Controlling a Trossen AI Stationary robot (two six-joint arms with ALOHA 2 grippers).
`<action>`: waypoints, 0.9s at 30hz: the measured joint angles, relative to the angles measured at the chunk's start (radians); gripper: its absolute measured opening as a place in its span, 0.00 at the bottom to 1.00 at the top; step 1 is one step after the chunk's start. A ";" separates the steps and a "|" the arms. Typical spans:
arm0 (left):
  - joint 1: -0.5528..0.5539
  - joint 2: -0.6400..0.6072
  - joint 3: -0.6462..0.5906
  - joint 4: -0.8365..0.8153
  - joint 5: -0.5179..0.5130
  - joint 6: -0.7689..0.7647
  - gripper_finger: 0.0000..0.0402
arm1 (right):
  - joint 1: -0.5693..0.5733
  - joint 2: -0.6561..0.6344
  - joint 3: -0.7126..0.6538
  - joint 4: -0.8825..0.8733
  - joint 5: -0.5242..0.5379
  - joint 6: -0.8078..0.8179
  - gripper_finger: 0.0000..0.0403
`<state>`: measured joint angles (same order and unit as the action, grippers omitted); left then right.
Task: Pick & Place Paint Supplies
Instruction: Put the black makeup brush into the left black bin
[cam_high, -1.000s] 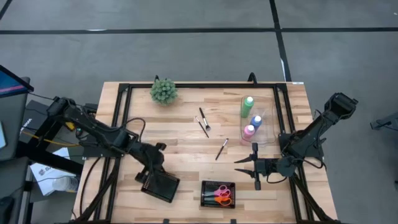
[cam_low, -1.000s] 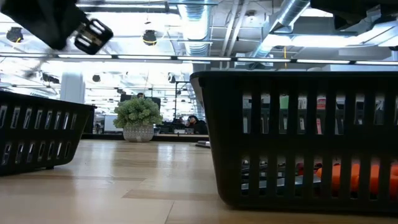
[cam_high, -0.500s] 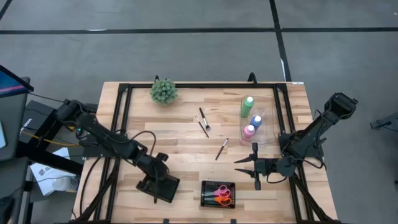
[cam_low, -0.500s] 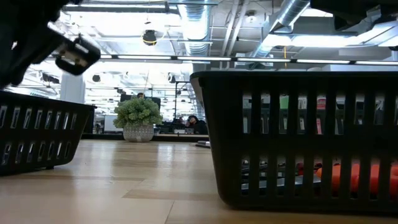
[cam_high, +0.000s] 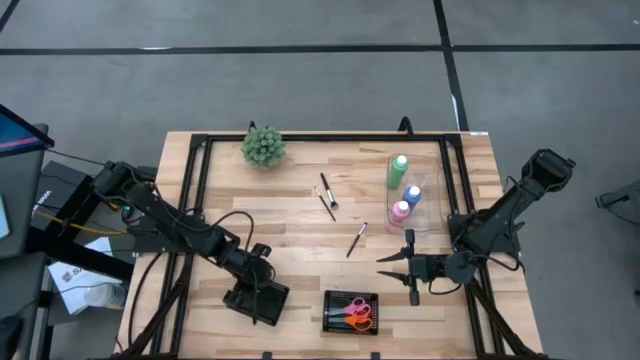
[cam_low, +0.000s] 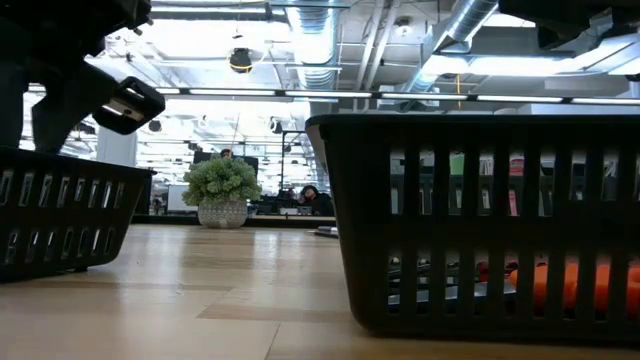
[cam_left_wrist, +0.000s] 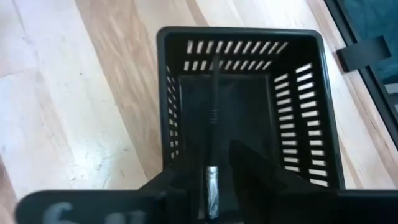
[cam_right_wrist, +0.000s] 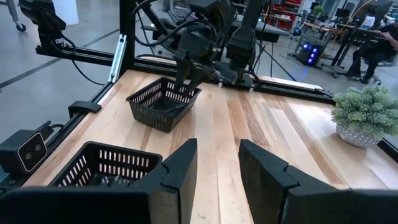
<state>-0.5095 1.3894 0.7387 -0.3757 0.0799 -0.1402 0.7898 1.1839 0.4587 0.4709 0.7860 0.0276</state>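
1. Black slatted plastic makes up both baskets on the wooden table (cam_high: 290, 235): the left basket (cam_high: 256, 299) sits at the near-left, and the middle basket (cam_high: 351, 311) holds the pink and orange scissors (cam_high: 357, 314).
2. Over the left basket hangs the left gripper (cam_high: 254, 293). In the left wrist view its fingers (cam_left_wrist: 249, 163) are opening around a thin dark-handled brush (cam_left_wrist: 213, 134). The brush's long axis runs straight out from the gripper, its metal ferrule between the fingers and its dark handle pointing down into the basket. Whether the handle's end touches the basket floor cannot be told.
3. At the table's right side the right gripper (cam_high: 398, 265) waits above the wood with its fingers (cam_right_wrist: 181, 163) spread apart, holding nothing.
4. Toward the far-right, the green bottle (cam_high: 398, 171), blue bottle (cam_high: 411, 195) and pink bottle (cam_high: 400, 212) stand upright close together.
5. Mid-table lie two loose brushes (cam_high: 326, 196) close together on a diagonal, and a third brush (cam_high: 356, 240) lies nearer the front, also diagonal.
6. A green plant ball (cam_high: 263, 146) sits at the far edge.
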 joint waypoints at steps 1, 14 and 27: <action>0.000 -0.002 0.000 -0.001 -0.005 0.000 0.21 | 0.000 0.000 0.000 0.000 0.000 0.000 0.27; 0.168 -0.003 0.000 0.119 -0.265 0.166 0.50 | 0.000 0.000 0.000 0.000 0.000 0.013 0.27; 0.534 0.087 0.103 0.261 -0.167 0.514 0.61 | 0.001 0.000 0.000 0.008 -0.003 0.017 0.27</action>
<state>0.0243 1.4766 0.8416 -0.1148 -0.0867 0.3733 0.7909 1.1839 0.4586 0.4786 0.7830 0.0448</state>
